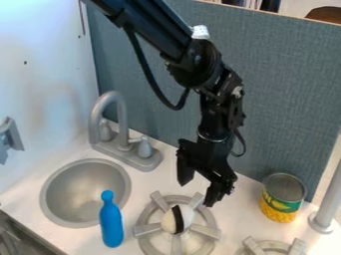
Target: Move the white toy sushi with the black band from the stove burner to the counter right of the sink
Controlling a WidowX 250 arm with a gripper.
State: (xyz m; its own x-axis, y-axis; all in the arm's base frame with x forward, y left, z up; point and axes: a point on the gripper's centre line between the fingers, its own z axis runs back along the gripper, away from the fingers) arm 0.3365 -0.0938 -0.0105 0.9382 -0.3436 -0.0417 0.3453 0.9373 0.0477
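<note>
empty gripper [197,192] by the burner [148,229]
fingers spread, pinching nothing; the black-and-white toy [178,219] sits on the burner. seemingly a pre-grasp stage; gripping the toy would call for centring over it, then lowering.

Burner [205,230] matt; bottle [111,223] smooth plastic; can [278,203] metal; panel [286,89] cloth

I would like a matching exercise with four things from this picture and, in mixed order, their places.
1. Blue bottle-shaped object
2. White round object with a black stripe
3. Open metal can with a yellow-green label
4. Black robot gripper

A. By the blue-grey panel
B. Above the counter, jaws apart
C. By the round grey sink
D. On the grey burner

Pairs: 1-C, 2-D, 3-A, 4-B
</note>
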